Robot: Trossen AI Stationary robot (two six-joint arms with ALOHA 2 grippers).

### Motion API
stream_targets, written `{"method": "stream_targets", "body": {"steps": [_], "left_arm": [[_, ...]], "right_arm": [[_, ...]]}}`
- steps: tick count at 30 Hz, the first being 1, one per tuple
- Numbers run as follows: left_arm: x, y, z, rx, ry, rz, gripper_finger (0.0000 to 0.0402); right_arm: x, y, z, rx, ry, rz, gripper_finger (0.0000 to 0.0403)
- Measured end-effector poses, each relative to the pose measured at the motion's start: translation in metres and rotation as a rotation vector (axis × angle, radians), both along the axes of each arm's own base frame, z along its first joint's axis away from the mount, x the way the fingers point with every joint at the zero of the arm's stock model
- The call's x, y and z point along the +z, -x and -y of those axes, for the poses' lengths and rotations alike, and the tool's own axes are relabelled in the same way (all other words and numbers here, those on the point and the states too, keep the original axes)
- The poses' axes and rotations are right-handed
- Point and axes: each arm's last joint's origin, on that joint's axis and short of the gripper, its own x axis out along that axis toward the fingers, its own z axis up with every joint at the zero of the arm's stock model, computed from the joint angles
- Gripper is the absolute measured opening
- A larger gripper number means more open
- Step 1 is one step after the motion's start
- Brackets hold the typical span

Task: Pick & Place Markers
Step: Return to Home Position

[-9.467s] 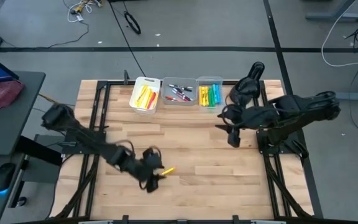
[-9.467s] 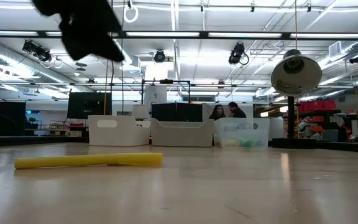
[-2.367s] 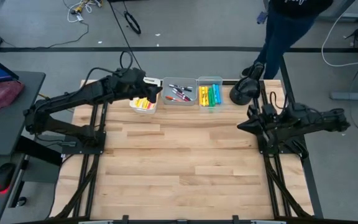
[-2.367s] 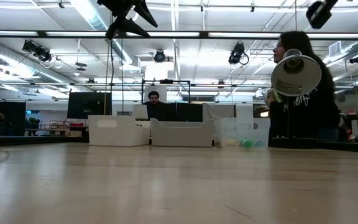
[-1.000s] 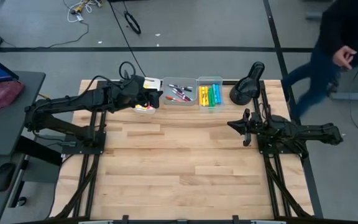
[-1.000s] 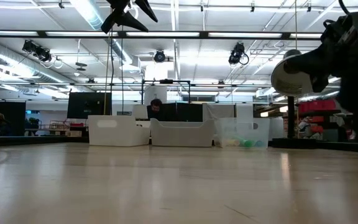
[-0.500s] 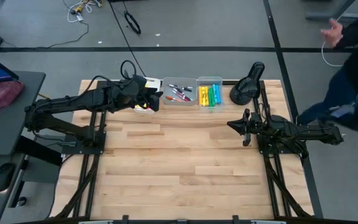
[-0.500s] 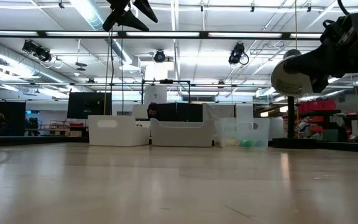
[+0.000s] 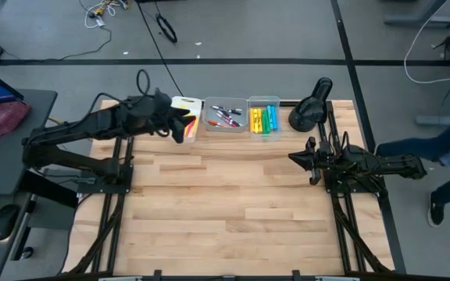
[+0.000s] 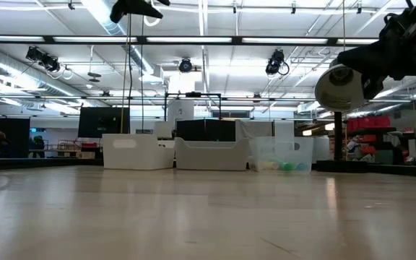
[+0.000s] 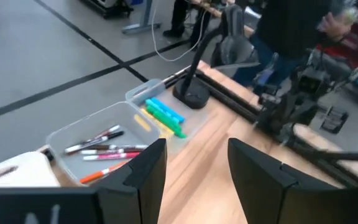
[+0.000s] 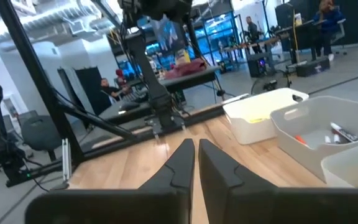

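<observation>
**Obs:** Left gripper state?

**Op:** I read the left gripper (image 11: 196, 150) as partly open with nothing between the fingers. It hangs high over the near corner of the white bin (image 9: 187, 100).

**Obs:** Right side?

**Op:** The right gripper (image 12: 196, 145) has its fingers drawn almost together, only a sliver of gap, and it carries nothing. Its arm lies low and stretched along the right side of the table (image 9: 233, 195), pointing inward.

**Obs:** Where are the markers?

**Op:** The markers (image 9: 265, 119) are all binned, as far as I can see. Yellow ones are in the white bin, dark and red ones in the middle bin (image 9: 226, 129), and yellow, green and blue ones in the transparent bin (image 9: 263, 98). I see none loose on the boards.

**Obs:** Step in hand?

**Op:** My judgement is that sorting is complete and this is the return to rest. The right arm looks parked. Next I would fold the left arm back toward its own side, lifting clear of the bin rim first. A person (image 9: 444, 152) is passing the right edge, so I'd keep the motion slow.
</observation>
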Motion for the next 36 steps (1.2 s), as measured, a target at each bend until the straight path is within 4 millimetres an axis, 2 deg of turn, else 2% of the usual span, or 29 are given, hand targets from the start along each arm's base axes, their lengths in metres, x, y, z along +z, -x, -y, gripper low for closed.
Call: {"method": "stream_targets", "body": {"steps": [6, 13, 15, 18, 25, 29, 36], "left_arm": [[0.003, 0.024, -0.005, -0.084, -0.038, -0.069, 0.0169], [0.008, 0.052, -0.007, -0.15, -0.123, -0.082, 0.012], [-0.001, 0.059, -0.006, -0.178, -0.138, -0.056, 0.0104], [-0.024, 0.071, -0.001, -0.222, -0.122, 0.03, 0.0079], [-0.065, 0.088, 0.009, -0.321, -0.078, 0.381, 0.0026], [-0.075, 0.092, 0.01, -0.312, -0.081, 0.391, 0.0008], [-0.076, 0.097, 0.01, -0.256, -0.128, 0.365, 0.0005]], "right_arm": [[-0.001, -0.001, 0.0, 0.0, 0.0, -0.011, 0.0027], [-0.001, -0.001, 0.0, 0.0, 0.001, -0.014, 0.0027], [-0.001, -0.001, 0.0, 0.0, 0.001, -0.014, 0.0027], [-0.001, -0.001, 0.0, 0.0, 0.001, -0.014, 0.0027], [-0.001, -0.001, 0.0, 0.0, 0.001, -0.014, 0.0027], [-0.001, -0.001, 0.0, 0.0, 0.001, -0.014, 0.0027], [-0.001, -0.001, 0.0, 0.0, 0.001, -0.014, 0.0027]]}}
